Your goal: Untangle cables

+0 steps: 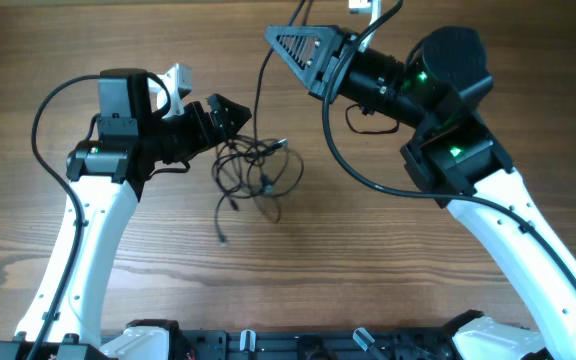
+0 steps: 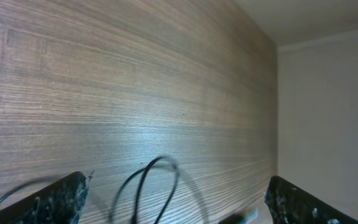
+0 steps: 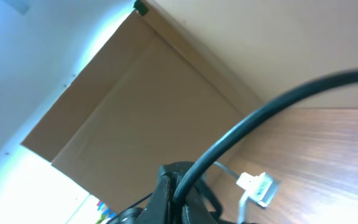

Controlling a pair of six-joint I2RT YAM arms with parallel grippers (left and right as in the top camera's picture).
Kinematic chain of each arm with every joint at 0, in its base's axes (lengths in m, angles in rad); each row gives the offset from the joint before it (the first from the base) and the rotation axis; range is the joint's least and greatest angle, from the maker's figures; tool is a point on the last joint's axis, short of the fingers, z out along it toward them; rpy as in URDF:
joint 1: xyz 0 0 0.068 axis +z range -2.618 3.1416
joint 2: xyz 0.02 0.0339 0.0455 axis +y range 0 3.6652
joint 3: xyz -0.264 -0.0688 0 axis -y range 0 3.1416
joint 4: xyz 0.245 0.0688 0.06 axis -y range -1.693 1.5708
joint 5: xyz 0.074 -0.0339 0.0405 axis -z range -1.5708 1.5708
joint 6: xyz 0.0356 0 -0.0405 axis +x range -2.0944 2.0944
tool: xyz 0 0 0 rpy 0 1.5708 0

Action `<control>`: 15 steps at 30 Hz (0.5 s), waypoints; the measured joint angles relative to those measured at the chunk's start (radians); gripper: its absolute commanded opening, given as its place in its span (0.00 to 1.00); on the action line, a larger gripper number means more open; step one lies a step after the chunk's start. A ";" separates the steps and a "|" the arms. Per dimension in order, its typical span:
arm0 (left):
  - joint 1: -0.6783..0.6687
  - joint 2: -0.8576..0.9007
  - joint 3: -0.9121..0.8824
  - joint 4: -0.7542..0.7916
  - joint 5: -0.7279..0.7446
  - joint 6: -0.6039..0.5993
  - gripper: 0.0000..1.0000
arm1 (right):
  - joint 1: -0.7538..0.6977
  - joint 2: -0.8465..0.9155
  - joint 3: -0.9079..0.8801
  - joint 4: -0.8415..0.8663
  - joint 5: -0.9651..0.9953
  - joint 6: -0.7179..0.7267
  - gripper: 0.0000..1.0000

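No words, numbers or signs can be read in any of the views. The small white camera on the left arm's wrist is too blurry to show any letters. The thin black cables (image 2: 140,186) looping between the fingertips of the left gripper (image 2: 178,182) carry no marks that can be made out.

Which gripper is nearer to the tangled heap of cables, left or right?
Left. The left gripper sits at the upper-left edge of the cable tangle, jaws open. The right gripper is farther off, beyond its far side, holding one strand of it.
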 measured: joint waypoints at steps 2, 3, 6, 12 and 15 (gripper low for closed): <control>-0.014 0.000 0.000 0.026 0.002 -0.007 0.70 | 0.002 0.000 0.000 0.008 -0.010 0.013 0.04; -0.030 0.000 0.000 0.036 -0.002 -0.014 0.65 | 0.002 0.000 0.000 0.029 -0.012 0.030 0.05; -0.062 0.000 0.000 0.035 -0.037 -0.020 0.78 | 0.002 0.000 0.000 0.110 -0.016 0.029 0.04; -0.042 0.001 0.000 0.064 0.023 -0.072 0.88 | 0.002 0.000 0.004 -0.180 0.157 -0.062 0.04; -0.018 0.001 0.000 0.091 0.053 -0.182 0.85 | 0.002 0.000 0.004 -0.185 0.179 -0.065 0.04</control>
